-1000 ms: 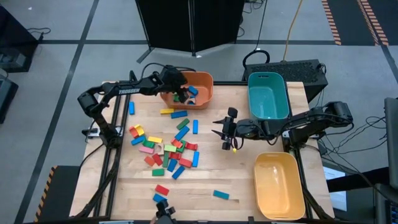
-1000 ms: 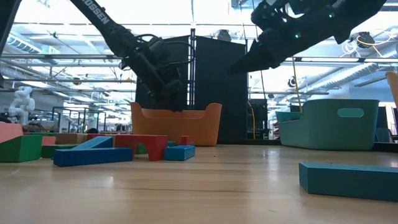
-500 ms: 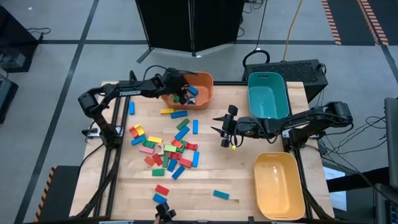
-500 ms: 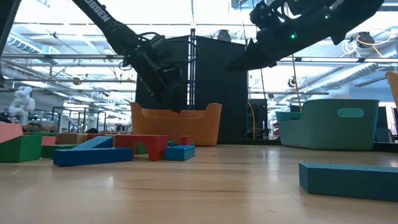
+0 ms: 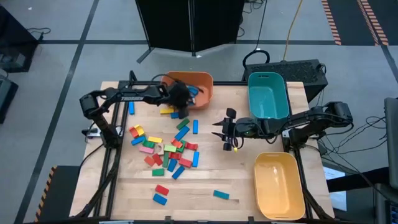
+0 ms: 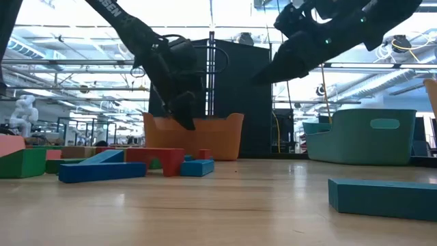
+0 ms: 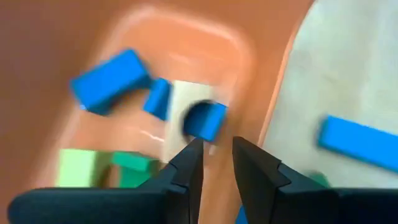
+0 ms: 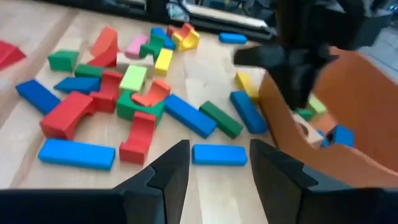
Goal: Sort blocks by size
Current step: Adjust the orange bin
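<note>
We see the left gripper (image 5: 180, 101), fingers narrowly apart and empty, pulled back from the orange bin (image 5: 202, 84) toward the blocks (image 5: 166, 148) at left-centre, while the right gripper (image 5: 219, 130) hovers spread mid-frame.

Left claw (image 5: 180, 107) now out of orange bin (image 5: 202, 84), pulled back over bin's near rim, lower, above blocks (image 5: 178, 114) on surface. Bin interior partly covered from above.
</note>
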